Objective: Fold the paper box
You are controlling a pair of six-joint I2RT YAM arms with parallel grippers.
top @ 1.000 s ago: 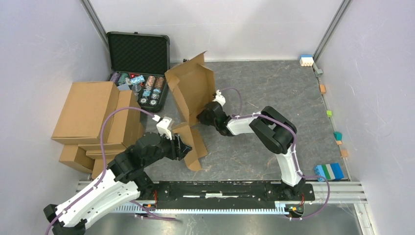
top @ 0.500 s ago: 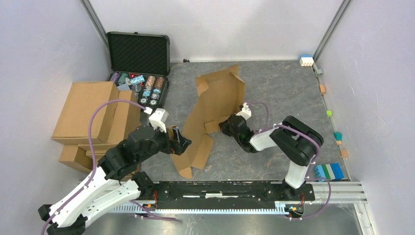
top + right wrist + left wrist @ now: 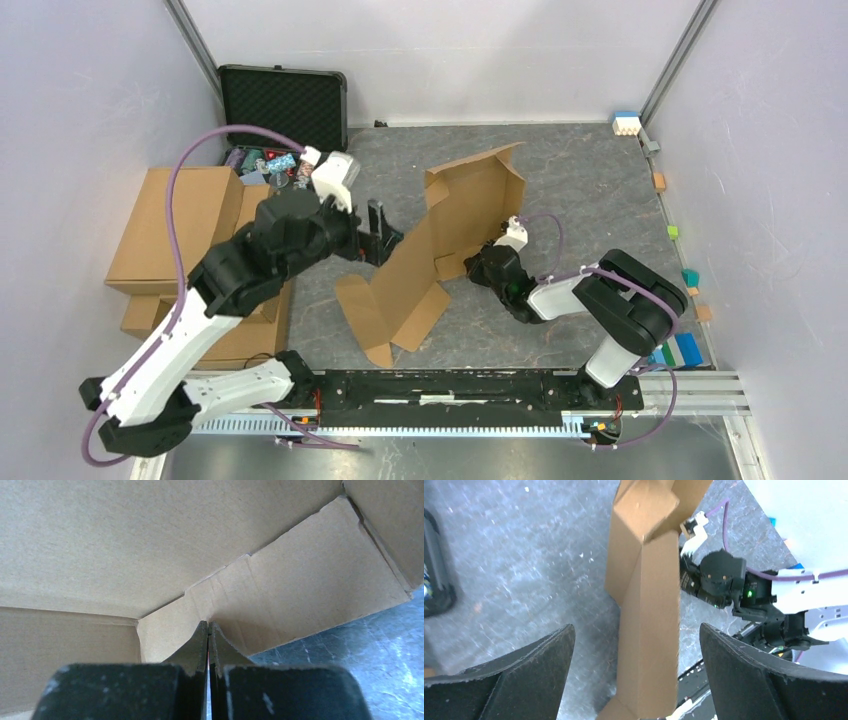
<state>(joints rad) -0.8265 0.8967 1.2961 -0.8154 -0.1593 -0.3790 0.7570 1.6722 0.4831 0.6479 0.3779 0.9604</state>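
Observation:
The paper box [image 3: 440, 235] is a brown cardboard sheet with creased flaps. It stands half upright in the middle of the table, its lower flaps resting on the surface. My left gripper [image 3: 382, 234] hangs open just left of it, touching nothing. In the left wrist view the upright panel [image 3: 649, 610] shows between the wide-apart fingers [image 3: 539, 670] of the left gripper [image 3: 636, 630]. My right gripper [image 3: 470, 266] is shut, low at the sheet's right side. In the right wrist view the right gripper's [image 3: 208, 625] closed tips press against the cardboard's inner face [image 3: 150, 540].
An open black case [image 3: 285, 100] with poker chips [image 3: 300, 175] stands at the back left. A pile of brown cartons [image 3: 185, 235] lies along the left side, under my left arm. Coloured blocks [image 3: 672, 350] line the right edge.
My left gripper opened, let go of the lower flap and rose almost straight up. My right gripper, still shut, moved right and nearer, and the sheet shifted right with it.

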